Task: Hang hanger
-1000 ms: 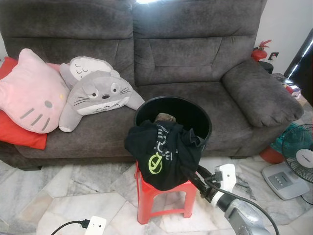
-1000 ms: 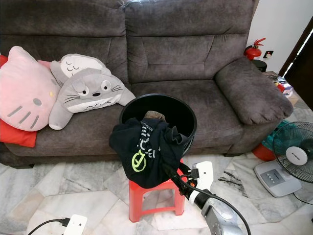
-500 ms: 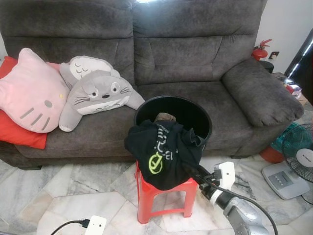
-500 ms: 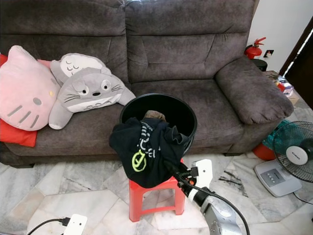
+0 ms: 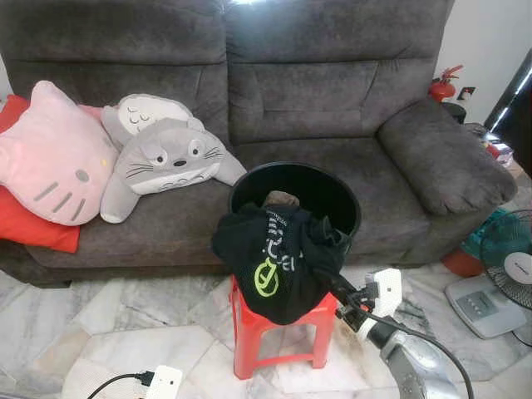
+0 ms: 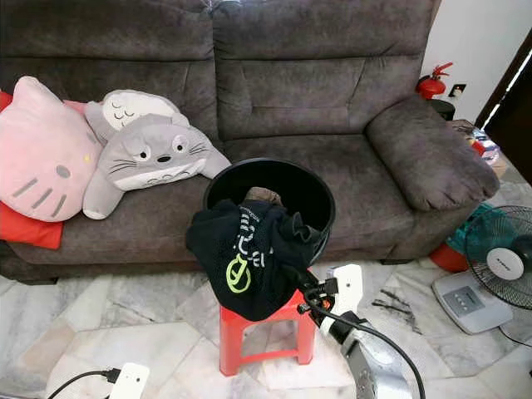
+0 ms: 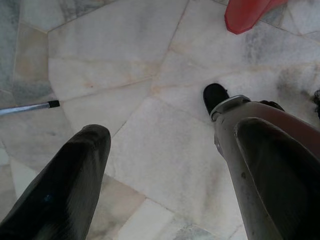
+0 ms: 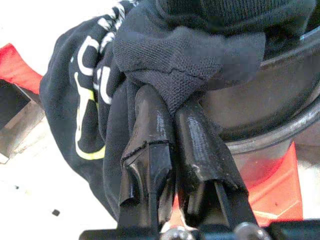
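Beside the red stool (image 5: pixel 278 332), our right gripper (image 8: pixel 167 117) has its fingers closed on a fold of the black shirt (image 5: pixel 278 258) draped over the bucket (image 5: pixel 332 187) rim, ready to lift it. We see no hanger. Our left gripper (image 7: pixel 165 165) hangs open over the floor.

Black shirt (image 5: pixel 278 262) drapes over the bucket (image 5: pixel 332 195) rim, hiding its front wall and most of the red stool (image 5: pixel 253 332) seat. My right gripper (image 8: pixel 167 107) fingertips are buried in a shirt fold. Brown item in bucket: unidentifiable. Fan (image 5: pixel 509 262) cut by frame edge.
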### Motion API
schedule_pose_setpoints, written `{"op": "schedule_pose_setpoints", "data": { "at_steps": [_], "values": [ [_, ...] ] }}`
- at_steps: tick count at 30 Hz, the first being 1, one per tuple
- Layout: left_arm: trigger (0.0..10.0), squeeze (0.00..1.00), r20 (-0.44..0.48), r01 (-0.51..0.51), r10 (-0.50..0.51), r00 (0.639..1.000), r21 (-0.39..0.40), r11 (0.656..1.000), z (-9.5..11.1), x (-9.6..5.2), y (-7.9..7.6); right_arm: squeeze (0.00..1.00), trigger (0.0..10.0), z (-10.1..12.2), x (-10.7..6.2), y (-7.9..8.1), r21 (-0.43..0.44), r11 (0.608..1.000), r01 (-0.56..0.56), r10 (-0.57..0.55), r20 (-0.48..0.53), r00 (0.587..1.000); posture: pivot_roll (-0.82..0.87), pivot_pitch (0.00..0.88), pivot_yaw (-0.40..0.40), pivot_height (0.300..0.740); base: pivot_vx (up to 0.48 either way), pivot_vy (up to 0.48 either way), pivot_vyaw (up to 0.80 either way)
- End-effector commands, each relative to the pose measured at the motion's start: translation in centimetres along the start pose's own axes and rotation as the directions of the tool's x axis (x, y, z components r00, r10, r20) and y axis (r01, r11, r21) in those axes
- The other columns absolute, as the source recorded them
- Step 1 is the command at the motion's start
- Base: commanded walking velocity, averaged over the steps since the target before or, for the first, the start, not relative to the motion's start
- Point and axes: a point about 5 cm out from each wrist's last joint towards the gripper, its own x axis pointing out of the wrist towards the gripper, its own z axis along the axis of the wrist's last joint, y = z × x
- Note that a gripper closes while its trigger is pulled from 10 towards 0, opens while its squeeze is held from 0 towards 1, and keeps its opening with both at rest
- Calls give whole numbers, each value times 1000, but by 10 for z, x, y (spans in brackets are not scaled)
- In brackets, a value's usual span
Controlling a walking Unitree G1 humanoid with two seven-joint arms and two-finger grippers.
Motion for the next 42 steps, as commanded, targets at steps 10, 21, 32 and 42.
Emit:
{"op": "schedule_pose_setpoints", "data": {
  "at_steps": [10, 21, 32, 42],
  "values": [
    [10000, 0, -14, -10, 10, 1000, 3, 1000, -2, 0, 1, 0, 0, 51, 10, 11, -122, 991, -47, 63, 127, 990, -148, 16, -10, 740, 0, 0, 0],
    [10000, 0, -11, -8, 8, 1000, -1, 1000, 0, 0, 0, 0, 0, 113, 24, 14, -231, 973, -18, 84, 277, 957, -149, 9, -11, 740, 0, 0, 0],
    [10000, 0, -5, -3, 3, 1000, -7, 1000, 1, 0, -2, 0, 0, 152, 31, 13, -312, 950, 3, 105, 331, 938, -157, 18, -12, 740, 0, 0, 0],
    [10000, 0, -1, 3, -3, 1000, -6, 1000, 2, 0, -3, 0, 0, 99, 34, -38, -250, 919, 304, -295, 75, 953, -157, 18, -12, 740, 0, 0, 0]
  ]
}}
